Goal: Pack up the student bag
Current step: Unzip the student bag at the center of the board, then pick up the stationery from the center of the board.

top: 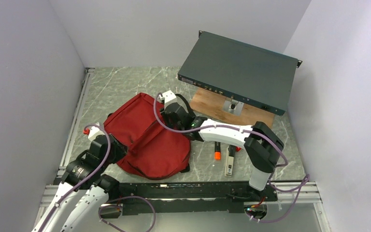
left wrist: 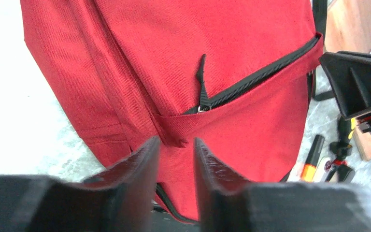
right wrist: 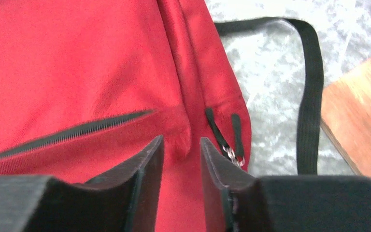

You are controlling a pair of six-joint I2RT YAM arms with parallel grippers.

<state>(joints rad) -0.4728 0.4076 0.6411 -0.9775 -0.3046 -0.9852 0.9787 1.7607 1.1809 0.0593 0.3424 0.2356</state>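
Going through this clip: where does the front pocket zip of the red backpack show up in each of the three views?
Top external: the student bag lies left of centre, and its pocket zip slants between the two grippers.
Left wrist: the pocket zip runs from centre up toward the right edge, its pull at centre.
Right wrist: the zip's other end slants across left of centre.
Shared landmark: the wooden board, at right in all views.

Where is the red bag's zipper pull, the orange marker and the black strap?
zipper pull [left wrist: 202, 82]: left wrist view, on its black tab.
orange marker [top: 217, 150]: top external view, mid-body.
black strap [right wrist: 312, 96]: right wrist view, on its straight stretch.
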